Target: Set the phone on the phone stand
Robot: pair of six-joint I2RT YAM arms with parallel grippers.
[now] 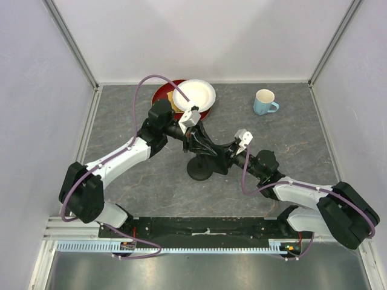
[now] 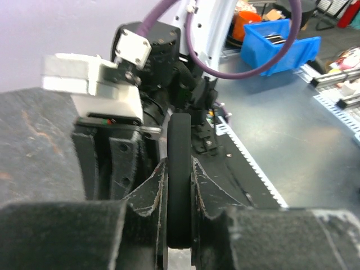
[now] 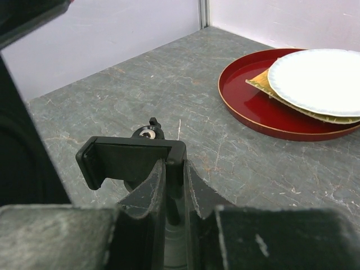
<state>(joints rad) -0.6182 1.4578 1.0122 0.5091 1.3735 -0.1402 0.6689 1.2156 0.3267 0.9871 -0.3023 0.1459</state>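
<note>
The left gripper point(image 2: 179, 169) is pinching its fingers narrowly on the phone point(image 2: 179, 140), which is sitting edge-on between them with its thin edge facing the wrist camera. The right gripper point(image 3: 173, 174) is gripping the phone stand point(image 3: 132, 160) with narrow fingers, by one end of the clamp head, which is showing empty. Seen from above, the left gripper is hanging almost directly over the stand's head, so the phone is likely needing to travel mainly straight down into the head.
</note>
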